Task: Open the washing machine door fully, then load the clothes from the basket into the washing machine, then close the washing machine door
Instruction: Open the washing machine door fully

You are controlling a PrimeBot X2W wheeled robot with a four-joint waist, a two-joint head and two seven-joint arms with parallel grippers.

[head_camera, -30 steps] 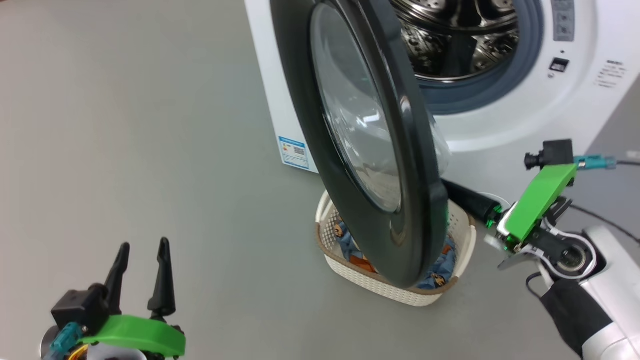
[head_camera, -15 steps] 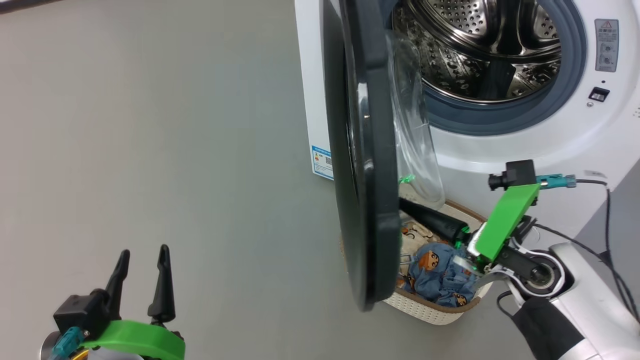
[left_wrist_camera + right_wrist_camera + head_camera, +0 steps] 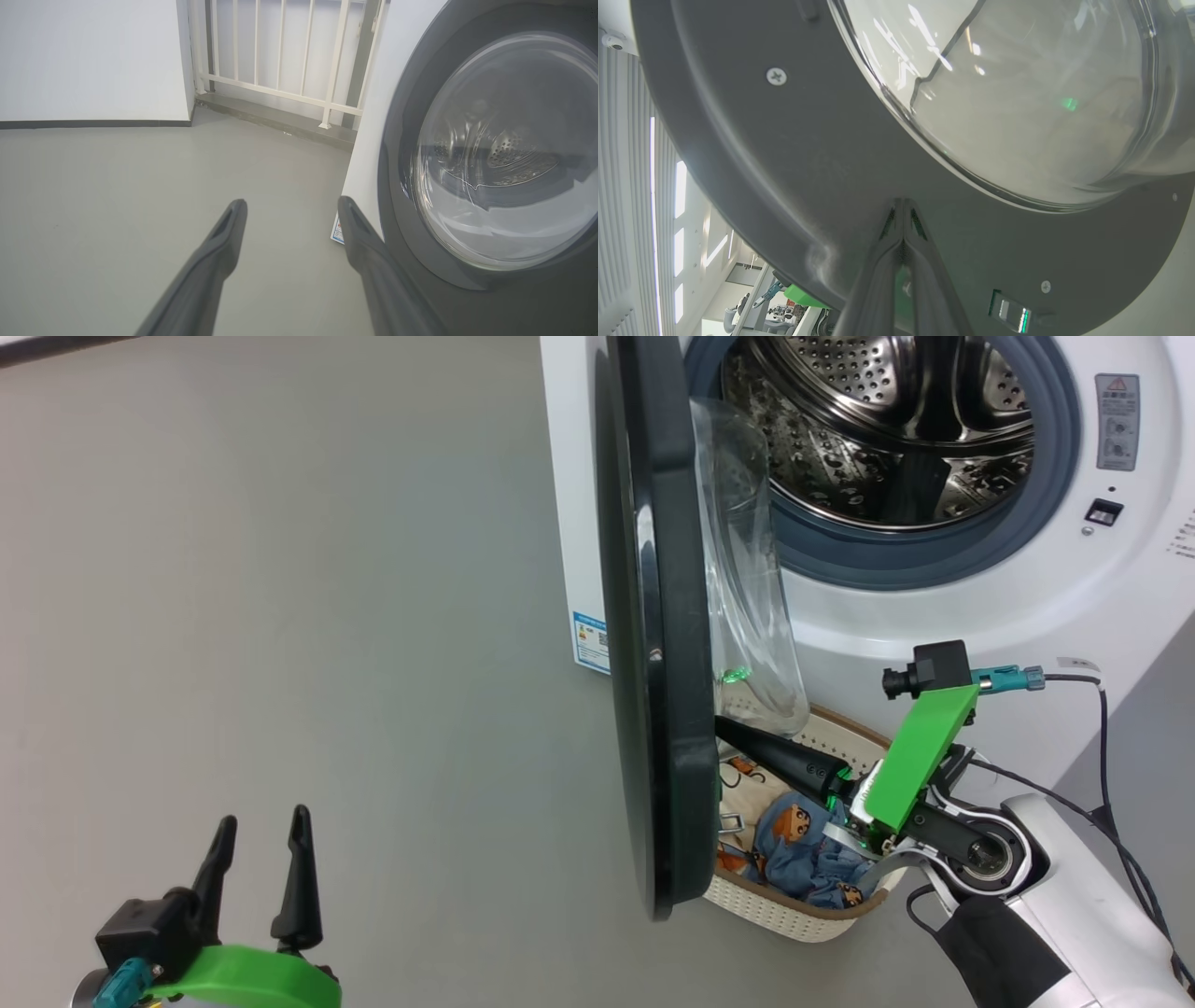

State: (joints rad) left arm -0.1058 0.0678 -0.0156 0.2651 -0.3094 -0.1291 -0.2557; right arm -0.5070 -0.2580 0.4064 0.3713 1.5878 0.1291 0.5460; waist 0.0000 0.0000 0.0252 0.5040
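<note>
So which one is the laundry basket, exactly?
Find the big white washing machine with its round black door standing open. On the floor by that door's lower edge sits the basket: small, cream, perforated, brown-rimmed, holding blue cartoon-print clothes.

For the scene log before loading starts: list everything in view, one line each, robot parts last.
big white boxy washing machine: one, white, behind the basket.
round glossy washing machine door: one, black with a clear glass bowl, open, edge-on over the basket.
perforated steel drum: one, silver, inside the machine.
rubber gasket: one, blue-grey, around the drum opening.
small perforated plastic basket: one, cream, brown rim, on the floor.
soft printed clothes: at least two pieces, light blue and cream, in the basket.
label sticker: one, blue, on the machine's side.
floor: grey.
metal railing: one, white, beyond the machine.
left gripper: dark, open, lower left.
right gripper: dark, shut, against the door's inner face.
</note>
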